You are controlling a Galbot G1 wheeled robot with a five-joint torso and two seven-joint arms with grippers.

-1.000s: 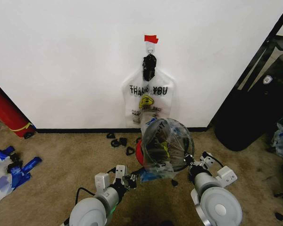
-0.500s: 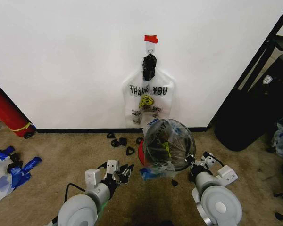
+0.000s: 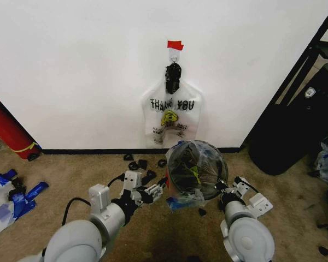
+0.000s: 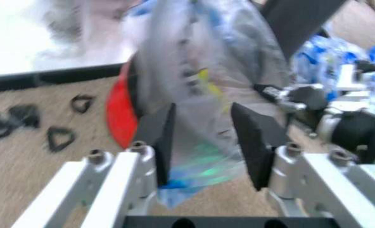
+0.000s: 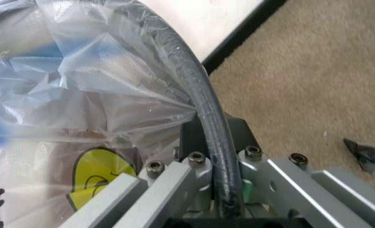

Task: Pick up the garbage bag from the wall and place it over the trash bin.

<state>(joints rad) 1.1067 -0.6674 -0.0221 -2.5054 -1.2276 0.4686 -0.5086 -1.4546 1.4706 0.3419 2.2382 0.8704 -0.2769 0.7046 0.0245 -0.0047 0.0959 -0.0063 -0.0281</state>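
Against the white wall (image 3: 71,71), where a second "THANK YOU" bag (image 3: 172,117) hangs from a hook, the trash bin (image 3: 208,180) stands on carpet with the garbage bag (image 3: 191,164) draped over it. The right end effector (image 3: 223,192) clamps the bag at the bin's rim; the left end effector (image 4: 203,142), fingers apart, straddles the bag's loose near-left edge, which apparently needs settling.
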